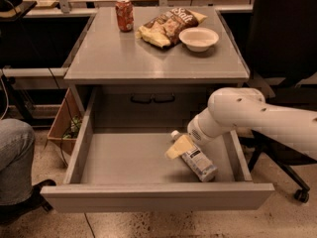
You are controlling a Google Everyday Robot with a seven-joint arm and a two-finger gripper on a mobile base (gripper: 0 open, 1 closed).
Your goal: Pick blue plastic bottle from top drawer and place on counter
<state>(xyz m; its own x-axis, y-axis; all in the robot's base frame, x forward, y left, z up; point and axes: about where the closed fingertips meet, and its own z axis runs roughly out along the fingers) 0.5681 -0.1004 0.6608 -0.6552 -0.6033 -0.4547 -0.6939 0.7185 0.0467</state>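
Observation:
The blue plastic bottle (199, 163) lies on its side in the open top drawer (148, 197), at the right, with its white cap pointing to the back left. My gripper (179, 147), pale yellow at the end of the white arm, is low in the drawer and overlaps the bottle's neck end from the right. The grey counter (148, 58) is above the drawer.
On the counter's far side stand a red soda can (124, 15), a chip bag (166, 26) and a white bowl (199, 37). A person's leg (12, 157) is at the left, next to a cardboard box (62, 125). A black office chair (292, 58) is at the right.

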